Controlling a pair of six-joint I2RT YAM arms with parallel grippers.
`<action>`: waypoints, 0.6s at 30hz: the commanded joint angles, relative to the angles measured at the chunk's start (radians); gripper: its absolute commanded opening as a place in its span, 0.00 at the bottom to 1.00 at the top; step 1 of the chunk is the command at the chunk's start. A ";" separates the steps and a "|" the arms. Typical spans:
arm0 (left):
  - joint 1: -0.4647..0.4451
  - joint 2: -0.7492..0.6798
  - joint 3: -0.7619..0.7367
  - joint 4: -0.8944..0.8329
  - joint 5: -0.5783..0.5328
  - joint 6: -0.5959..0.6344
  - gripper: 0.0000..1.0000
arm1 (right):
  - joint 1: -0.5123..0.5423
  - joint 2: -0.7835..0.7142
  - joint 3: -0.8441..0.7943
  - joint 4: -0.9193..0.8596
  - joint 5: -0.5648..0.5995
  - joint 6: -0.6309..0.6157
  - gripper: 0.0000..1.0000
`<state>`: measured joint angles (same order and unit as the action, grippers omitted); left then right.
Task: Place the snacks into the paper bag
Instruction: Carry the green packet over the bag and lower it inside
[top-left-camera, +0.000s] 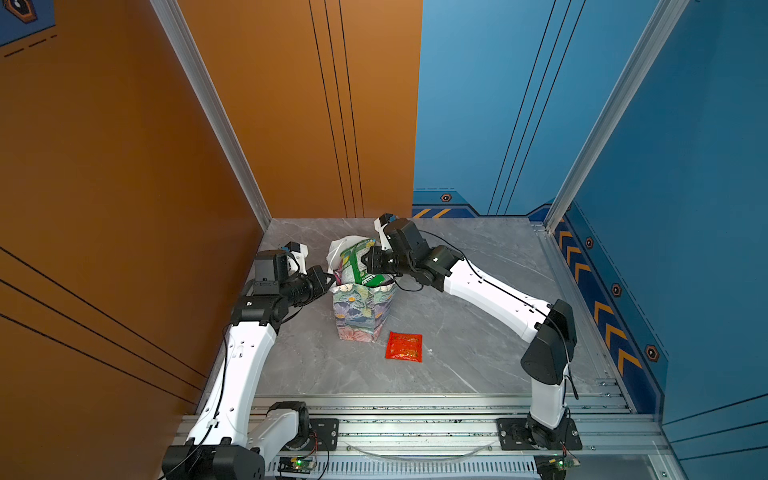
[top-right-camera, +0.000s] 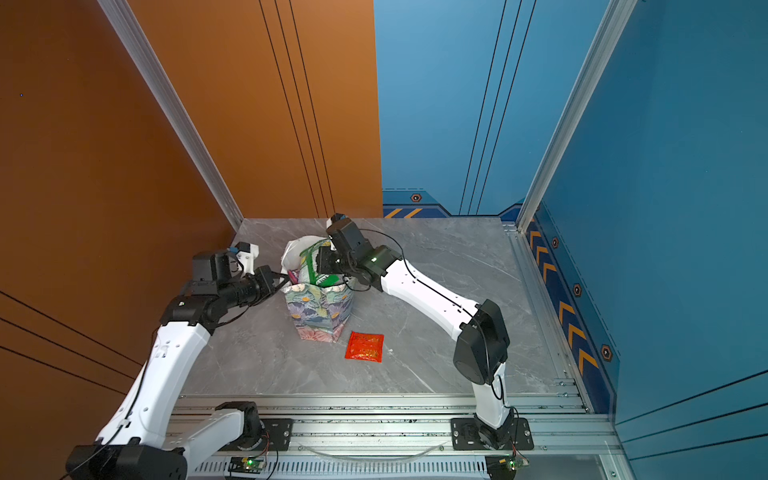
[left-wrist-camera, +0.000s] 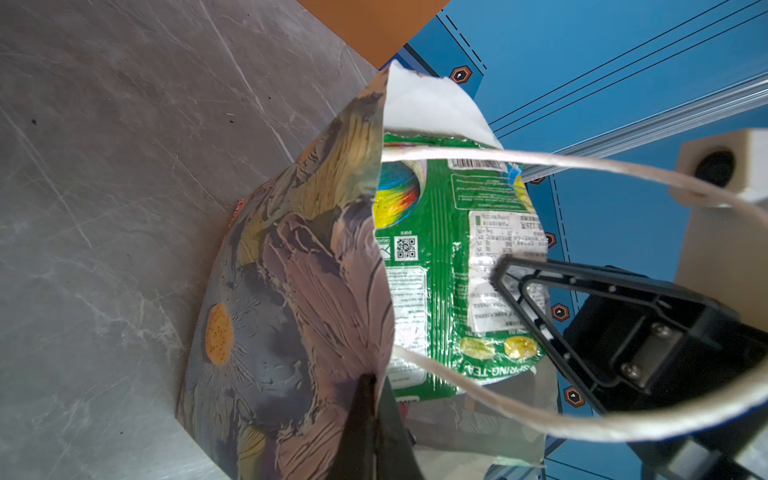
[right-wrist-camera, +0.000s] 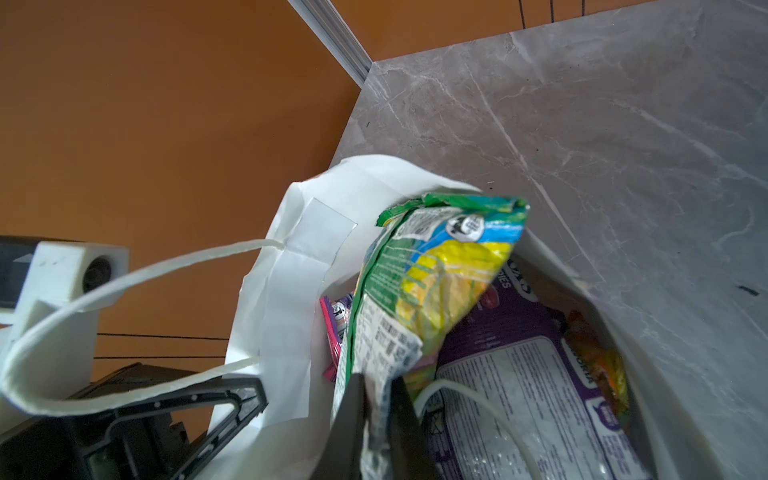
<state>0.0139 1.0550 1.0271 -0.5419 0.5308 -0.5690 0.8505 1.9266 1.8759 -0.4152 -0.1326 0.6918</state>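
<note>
Floral-print paper bag (top-left-camera: 362, 309) stands mid-table; our left gripper (left-wrist-camera: 376, 409) pinches its rim shut-tight. Our right gripper (right-wrist-camera: 376, 419) straddles the green packet (right-wrist-camera: 419, 291) standing in the bag (whether gripping, we cannot tell). One red packet (top-left-camera: 404, 346) lies beside the bag.

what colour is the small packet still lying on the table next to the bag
Red, glossy, with faint darker print; the small packet shows best in a top view.

The lower part of the green packet (top-left-camera: 356, 266) is being hidden by the paper bag (top-left-camera: 362, 309). The purple packet (right-wrist-camera: 536, 399) is being cut off at the frame's lower edge; its print is being blurred.
</note>
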 joint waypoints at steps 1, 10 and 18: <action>0.000 -0.005 0.011 0.008 0.024 0.021 0.00 | -0.010 0.005 0.036 0.011 0.021 -0.010 0.30; 0.003 -0.004 0.010 0.008 0.025 0.022 0.00 | -0.021 -0.119 0.069 -0.065 0.128 -0.124 0.41; 0.002 0.002 0.013 0.008 0.026 0.018 0.00 | 0.025 -0.108 0.155 -0.177 0.179 -0.222 0.39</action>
<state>0.0139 1.0550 1.0271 -0.5415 0.5323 -0.5663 0.8494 1.8103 1.9873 -0.5083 0.0082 0.5343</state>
